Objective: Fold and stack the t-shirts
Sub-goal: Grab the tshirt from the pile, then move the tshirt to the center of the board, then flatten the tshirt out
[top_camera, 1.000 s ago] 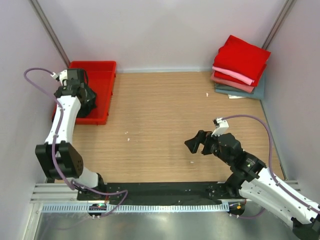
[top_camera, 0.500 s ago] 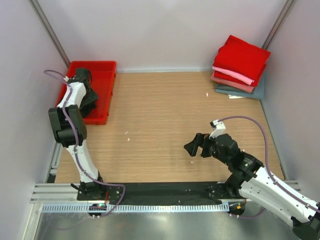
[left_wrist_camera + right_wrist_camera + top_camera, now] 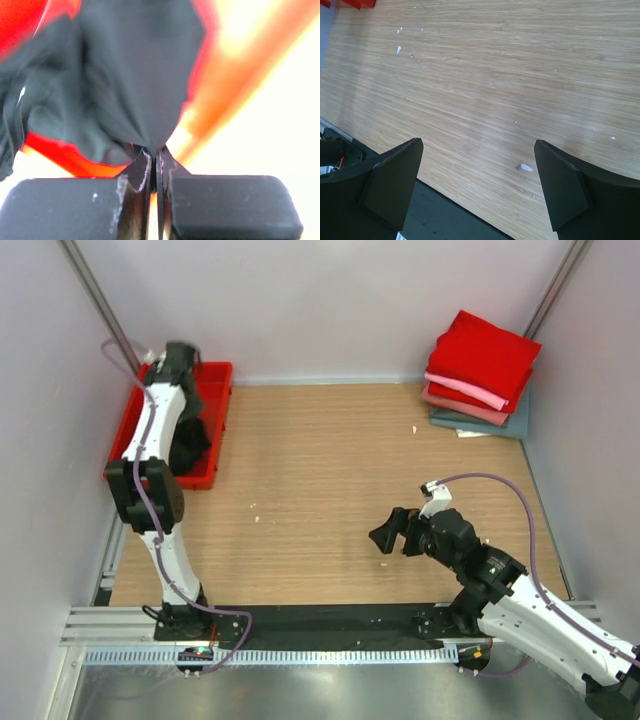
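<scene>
Black t-shirt (image 3: 130, 75), one, now hangs above the red tray (image 3: 215, 375), clamped in the left pincer (image 3: 154, 159), which was open earlier; right pincer (image 3: 478, 145) gapes empty; several folded t-shirts (image 3: 480, 380) lie stacked.

We see the left arm's end effector (image 3: 188, 425) over the red plastic tray (image 3: 215, 375) at the bench's far left corner, with a bunched black cloth t-shirt (image 3: 193, 450) just below it. The right arm's end effector (image 3: 385, 526) hangs, fingers spread, above the wooden bench (image 3: 320, 460) towards its near edge. A stack of folded red, pink, dusty-rose and grey-teal cloth t-shirts (image 3: 480, 370) fills the far right corner.
</scene>
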### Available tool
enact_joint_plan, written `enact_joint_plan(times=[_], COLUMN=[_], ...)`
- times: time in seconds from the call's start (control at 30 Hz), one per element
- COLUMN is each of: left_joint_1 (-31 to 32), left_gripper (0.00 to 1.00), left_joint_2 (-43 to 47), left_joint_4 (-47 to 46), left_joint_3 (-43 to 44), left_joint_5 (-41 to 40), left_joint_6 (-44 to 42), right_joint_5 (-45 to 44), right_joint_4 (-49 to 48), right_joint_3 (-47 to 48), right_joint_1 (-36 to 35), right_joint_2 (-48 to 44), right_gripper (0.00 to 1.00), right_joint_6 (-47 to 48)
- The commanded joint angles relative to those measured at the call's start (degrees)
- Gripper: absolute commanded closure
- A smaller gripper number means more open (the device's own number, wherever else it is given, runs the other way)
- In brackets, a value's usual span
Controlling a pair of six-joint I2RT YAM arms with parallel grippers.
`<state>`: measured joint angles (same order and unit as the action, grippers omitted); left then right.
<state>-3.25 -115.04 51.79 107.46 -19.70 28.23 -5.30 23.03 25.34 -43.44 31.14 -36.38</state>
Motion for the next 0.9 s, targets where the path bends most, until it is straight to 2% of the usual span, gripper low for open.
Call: enact_joint_plan(times=[0.0, 0.07, 0.17, 0.23, 0.27, 0.33, 0.37, 0.5, 0.63, 0.7, 0.8, 0.87], left_joint_1=[12.4, 18.3, 23.4, 25.1, 26.0, 28.7, 29.5, 30.6, 30.6, 30.6, 30.6, 30.6], left_gripper=[1.0, 1.0, 0.95, 0.76, 0.42, 0.19, 0.01, 0.0, 0.0, 0.0, 0.0, 0.0], left_joint_2=[11.4, 12.2, 13.5, 14.9, 15.5, 17.5, 18.4, 24.0, 31.2, 34.9, 39.2, 43.6], left_joint_4=[5.9, 8.5, 11.3, 12.8, 13.3, 12.6, 12.3, 7.8, 2.3, 0.9, 0.2, -0.6], left_joint_3=[20.5, 29.5, 31.4, 26.6, 24.2, 15.9, 13.1, -1.3, -16.9, -20.5, -26.3, -30.2], left_joint_5=[-5.6, -7.1, -4.0, -0.7, 1.7, 2.8, 2.0, 2.3, 3.0, 4.5, 4.6, 2.4], left_joint_6=[-5.4, -6.9, -7.8, -7.5, -7.7, -8.6, -8.2, -6.8, -4.0, -3.2, -3.5, -4.8], right_joint_5=[-2.8, -4.3, -7.6, -10.6, -13.0, -18.4, -19.9, -27.5, -31.4, -31.4, -26.4, -22.7], right_joint_4=[0.0, 0.3, 2.7, 4.8, 7.6, 10.6, 13.1, 18.4, 17.8, 16.0, 12.3, 9.9], right_joint_3=[1.5, 2.6, 5.1, 6.6, 8.7, 10.9, 12.9, 17.2, 18.0, 17.7, 18.9, 21.6], right_joint_1=[-0.2, -0.2, -0.3, -0.2, -0.2, -0.2, -0.2, -0.2, -0.2, -0.2, -0.2, -0.2], right_joint_2=[0.0, -0.4, -1.2, -1.6, -2.0, -2.2, -2.1, -1.4, 0.1, 2.2, 11.0, 20.2], right_gripper=[0.0, 0.0, 0.0, 0.0, 0.0, 0.0, 0.0, 0.0, 0.0, 0.0, 0.01, 0.01], right_joint_6=[-0.7, -1.0, -1.1, -1.5, -2.6, -4.0, -5.8, -9.8, -9.7, -8.0, -5.0, -2.5])
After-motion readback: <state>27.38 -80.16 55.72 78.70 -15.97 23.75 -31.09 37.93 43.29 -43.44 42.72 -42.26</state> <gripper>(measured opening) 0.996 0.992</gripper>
